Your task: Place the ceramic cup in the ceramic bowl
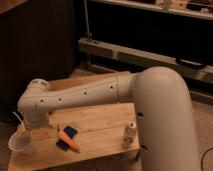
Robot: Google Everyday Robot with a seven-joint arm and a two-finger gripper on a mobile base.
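1. Camera view is showing a light wooden slatted table standing in front of a dark wall panel and a grey metal rail.
2. The thick white robot arm is reaching from the large rounded body on the right, running leftward over the table's back edge and bending down at a rounded joint above the left end.
3. The gripper is hanging below that joint at the table's left end, directly over the mouth of the cup. The joint is covering most of it, but it is open.
4. The small pale tapered ceramic cup is standing upright, mouth up, at the table's front left corner, just beneath the gripper. Contact between the two cannot be told.
5. An orange carrot-shaped object is lying across a flat blue object, near the cup on its right.
6. A small white narrow-necked bottle is standing upright near the table's right front edge, well apart from the cup.
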